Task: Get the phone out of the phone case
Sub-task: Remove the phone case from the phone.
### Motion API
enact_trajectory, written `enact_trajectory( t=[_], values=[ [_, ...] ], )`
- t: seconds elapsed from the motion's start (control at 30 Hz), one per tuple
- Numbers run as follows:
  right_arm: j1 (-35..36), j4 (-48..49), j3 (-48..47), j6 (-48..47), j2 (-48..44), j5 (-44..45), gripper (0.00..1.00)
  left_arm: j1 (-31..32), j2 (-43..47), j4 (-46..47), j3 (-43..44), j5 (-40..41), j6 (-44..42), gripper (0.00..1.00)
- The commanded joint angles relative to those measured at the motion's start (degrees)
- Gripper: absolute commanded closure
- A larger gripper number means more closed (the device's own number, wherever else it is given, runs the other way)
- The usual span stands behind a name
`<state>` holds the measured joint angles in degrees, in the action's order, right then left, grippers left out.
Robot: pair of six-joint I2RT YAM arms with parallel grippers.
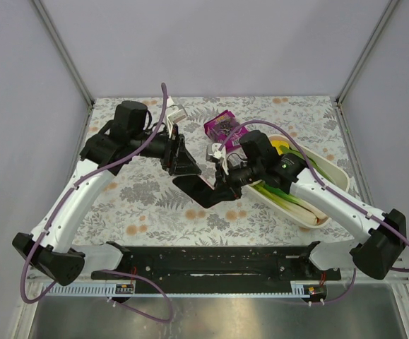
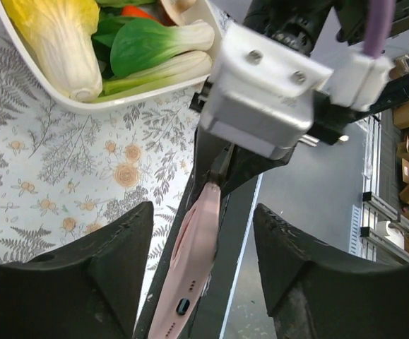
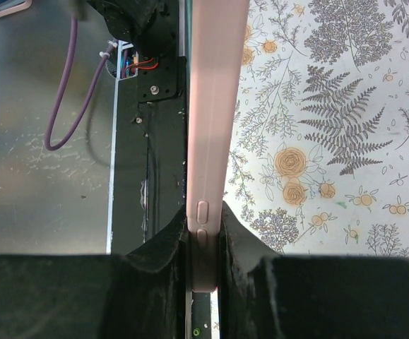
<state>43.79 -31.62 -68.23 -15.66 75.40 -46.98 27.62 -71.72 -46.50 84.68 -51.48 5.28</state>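
The phone sits in a pink phone case (image 3: 211,127) and is held edge-on above the table. My right gripper (image 3: 204,222) is shut on the case's edge, beside the side buttons. From above the phone (image 1: 198,192) reads as a dark slab between the two grippers. My left gripper (image 2: 203,212) is open, its black fingers (image 2: 98,275) either side of the case's port end (image 2: 190,268), with a gap on each side. In the top view the left gripper (image 1: 183,164) faces the right gripper (image 1: 222,185) across the phone.
A white tray (image 1: 338,173) of leafy vegetables lies right of the grippers, its rim (image 2: 84,106) close to them. A purple packet (image 1: 224,127) sits behind them. The black base rail (image 1: 211,258) runs along the near edge over a metal surface.
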Motion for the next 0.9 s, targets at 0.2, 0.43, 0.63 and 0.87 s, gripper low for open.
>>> enact_trajectory(
  t=[0.2,0.43,0.63,0.87],
  values=[
    [0.4,2.3,-2.9,-2.2,-2.5,0.5,1.00,-1.2,-0.2,-0.8,-2.3,-3.2,1.8,0.58],
    [0.4,2.4,-2.4,-3.1,-2.8,1.1,1.00,-1.8,0.1,1.6,-4.1,-5.3,4.5,0.86],
    [1.4,1.0,-3.2,-6.1,-2.6,4.2,1.00,-5.9,2.1,20.5,-16.4,-12.3,24.9,1.00],
    [2.8,-2.2,-6.7,-9.9,-1.8,7.1,1.00,-10.1,2.7,35.1,-25.5,-10.8,40.9,1.00]
  ],
)
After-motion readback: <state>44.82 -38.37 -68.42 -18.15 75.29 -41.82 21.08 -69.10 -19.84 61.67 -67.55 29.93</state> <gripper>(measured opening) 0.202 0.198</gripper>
